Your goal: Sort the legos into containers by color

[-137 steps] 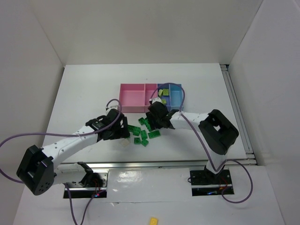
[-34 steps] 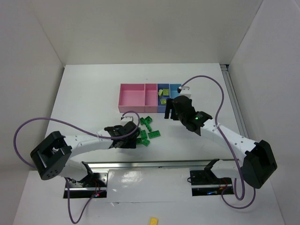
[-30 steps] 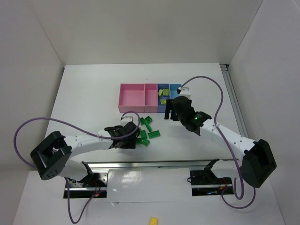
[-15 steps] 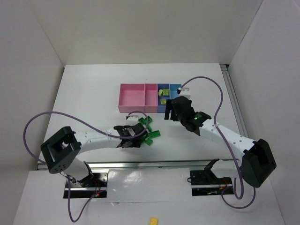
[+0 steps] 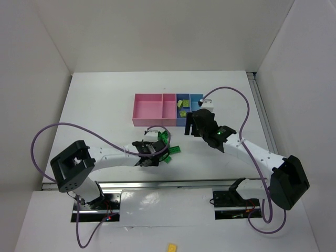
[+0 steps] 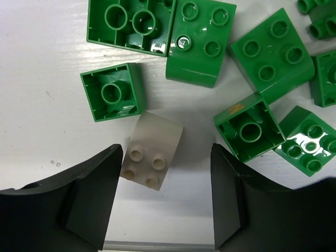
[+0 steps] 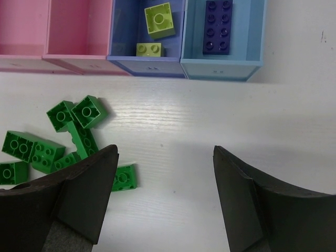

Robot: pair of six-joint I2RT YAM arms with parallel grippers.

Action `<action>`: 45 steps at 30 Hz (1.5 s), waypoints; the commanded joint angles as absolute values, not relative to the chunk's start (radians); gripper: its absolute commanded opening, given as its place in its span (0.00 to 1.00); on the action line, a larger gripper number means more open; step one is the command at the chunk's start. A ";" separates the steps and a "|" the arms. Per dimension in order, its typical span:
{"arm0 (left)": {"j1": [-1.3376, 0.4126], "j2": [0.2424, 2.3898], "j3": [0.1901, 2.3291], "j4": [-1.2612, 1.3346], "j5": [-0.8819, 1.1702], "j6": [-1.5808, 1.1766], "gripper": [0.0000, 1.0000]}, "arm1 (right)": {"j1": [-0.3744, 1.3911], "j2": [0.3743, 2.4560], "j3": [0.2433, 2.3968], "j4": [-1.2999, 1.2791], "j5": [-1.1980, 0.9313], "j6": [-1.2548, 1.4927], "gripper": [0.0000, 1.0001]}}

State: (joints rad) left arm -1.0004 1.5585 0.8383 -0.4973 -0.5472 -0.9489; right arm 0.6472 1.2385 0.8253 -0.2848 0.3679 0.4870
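Several green legos (image 6: 199,42) lie in a loose pile on the white table, also seen in the top view (image 5: 173,150) and the right wrist view (image 7: 79,128). My left gripper (image 6: 167,205) is open and low over the pile's near edge, its jaws either side of a white brick (image 6: 152,157) without touching it. My right gripper (image 7: 165,194) is open and empty above bare table, right of the pile and in front of the containers (image 5: 168,109). The blue tray (image 7: 147,59) holds three yellow-green legos (image 7: 159,20). The light blue tray (image 7: 220,64) holds the purple lego (image 7: 218,26). Both pink trays (image 7: 79,26) show no bricks.
One green brick (image 7: 124,177) lies apart from the pile by my right gripper's left finger (image 7: 84,194). The left arm (image 5: 113,156) stretches low across the front of the table. A metal rail (image 5: 173,184) runs along the near edge.
My left gripper has moved right to the green pile and now straddles the white brick. The right arm, which had pulled back from the pile to the right, has stayed almost still.
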 commanded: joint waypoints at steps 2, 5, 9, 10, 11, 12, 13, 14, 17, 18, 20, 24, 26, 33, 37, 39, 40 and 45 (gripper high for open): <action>-1.008 1.552 0.828 -0.563 -0.500 -0.957 0.68 | 0.643 1.239 0.812 -0.245 0.371 0.500 0.80; -1.008 1.586 0.856 -0.578 -0.511 -0.948 0.63 | 0.643 1.239 0.811 -0.245 0.371 0.500 0.80; -1.008 1.600 0.868 -0.578 -0.511 -0.969 0.60 | 0.643 1.239 0.821 -0.245 0.371 0.491 0.79; -1.008 1.600 0.868 -0.578 -0.511 -0.969 0.56 | 0.643 1.239 0.821 -0.245 0.371 0.491 0.79; -1.008 1.600 0.859 -0.578 -0.511 -0.969 0.54 | 0.643 1.239 0.821 -0.245 0.371 0.491 0.79; -1.008 1.600 0.859 -0.578 -0.511 -0.969 0.51 | 0.643 1.239 0.821 -0.245 0.371 0.491 0.79; -1.008 1.591 0.859 -0.587 -0.511 -0.980 0.50 | 0.643 1.239 0.821 -0.255 0.371 0.491 0.79; -1.008 1.591 0.859 -0.601 -0.523 -0.980 0.49 | 0.643 1.239 0.821 -0.255 0.382 0.491 0.79; -1.008 1.536 0.850 -0.601 -0.532 -0.980 0.43 | 0.643 1.239 0.821 -0.255 0.382 0.491 0.79; -1.008 1.522 0.850 -0.617 -0.532 -0.980 0.34 | 0.643 1.239 0.821 -0.255 0.382 0.491 0.79; -0.977 1.467 0.850 -0.626 -0.532 -0.954 0.26 | 0.643 1.239 0.821 -0.255 0.382 0.491 0.79; -0.916 1.355 0.894 -0.667 -0.522 -0.907 0.13 | 0.643 1.230 0.821 -0.255 0.382 0.482 0.79; -0.867 1.312 0.916 -0.667 -0.500 -0.864 0.13 | 0.634 1.230 0.821 -0.255 0.382 0.482 0.79; -0.663 1.336 1.118 -0.654 -0.440 -0.730 0.09 | 0.634 1.221 0.821 -0.255 0.382 0.482 0.79; -0.594 1.480 1.308 -0.643 -0.419 -0.672 0.09 | 0.634 1.203 0.811 -0.255 0.373 0.482 0.79; -0.583 1.540 1.370 -0.643 -0.419 -0.658 0.09 | 0.634 1.203 0.801 -0.255 0.362 0.482 0.79; -0.557 1.601 1.431 -0.643 -0.407 -0.644 0.09 | 0.634 1.203 0.801 -0.255 0.353 0.482 0.79; -0.518 1.776 1.592 -0.643 -0.358 -0.611 0.08 | 0.634 1.203 0.792 -0.255 0.344 0.482 0.79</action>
State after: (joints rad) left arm -0.5392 1.7069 1.5078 -0.6422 -0.4015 -0.6670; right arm 0.6407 1.2259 0.7956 -0.2813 0.3473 0.4820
